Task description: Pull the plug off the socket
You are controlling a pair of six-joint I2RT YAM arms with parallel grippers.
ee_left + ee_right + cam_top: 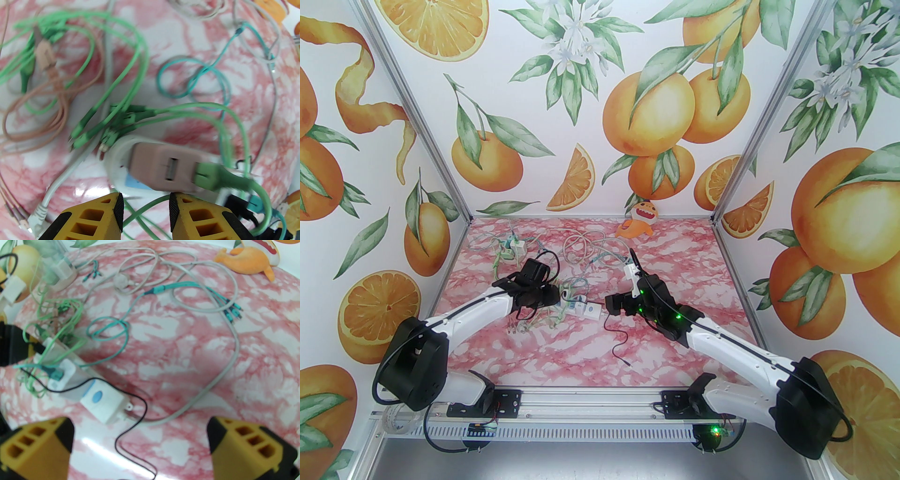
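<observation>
A white socket strip [582, 308] lies mid-table between both arms, tangled in cables. In the left wrist view its pink USB face [164, 166] holds a green plug [208, 178] on the right side, with an empty port beside it. My left gripper [145, 211] is open just short of the strip, with a thin green cable running across the gap between its fingers. In the right wrist view the strip [93, 392] shows a blue button, and a teal plug [55, 375] is stuck into it. My right gripper [140, 436] is wide open, close to the strip's near end.
A second white adapter [514, 246] with green cables sits at the back left. Loose grey cable [211, 310] and a teal multi-head cable [230, 310] sprawl across the middle. A black wire [615, 338] trails toward the front. An orange plush toy [640, 218] leans against the back wall.
</observation>
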